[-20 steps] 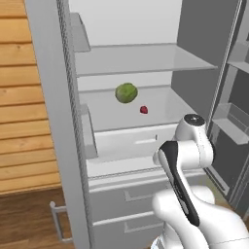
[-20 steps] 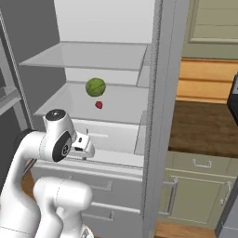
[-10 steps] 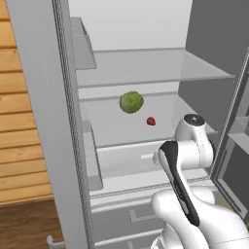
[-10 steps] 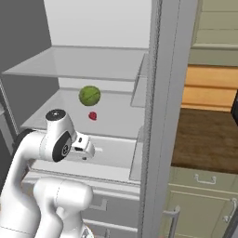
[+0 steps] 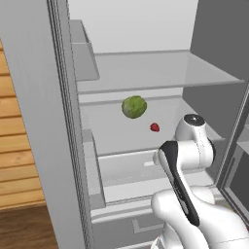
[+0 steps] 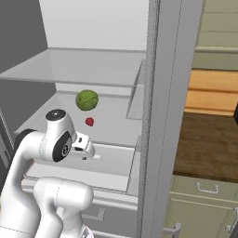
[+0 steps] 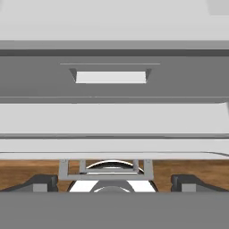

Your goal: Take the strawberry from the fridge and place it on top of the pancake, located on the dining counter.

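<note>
While the tool hangs open, strawberry shelved above

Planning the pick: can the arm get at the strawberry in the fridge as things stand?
Probably yes: the fridge stands open and the strawberry lies bare on its shelf, apart from the green fruit. The open pincer points down at the drawers, so it must lift first.

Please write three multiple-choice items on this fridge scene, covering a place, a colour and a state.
1. Where is the strawberry?
A. on a fridge shelf beside the green fruit
B. in a lower drawer
C. between the fingers

2. What colour is the larger round fruit?
A. red
B. green
C. orange

3. How is the gripper?
A. shut on the strawberry
B. shut, empty
C. open, empty

Answers: 1 A, the berry lies on the shelf right of the fruit; 2 B, it is green; 3 C, the fingers stand wide apart.
</note>
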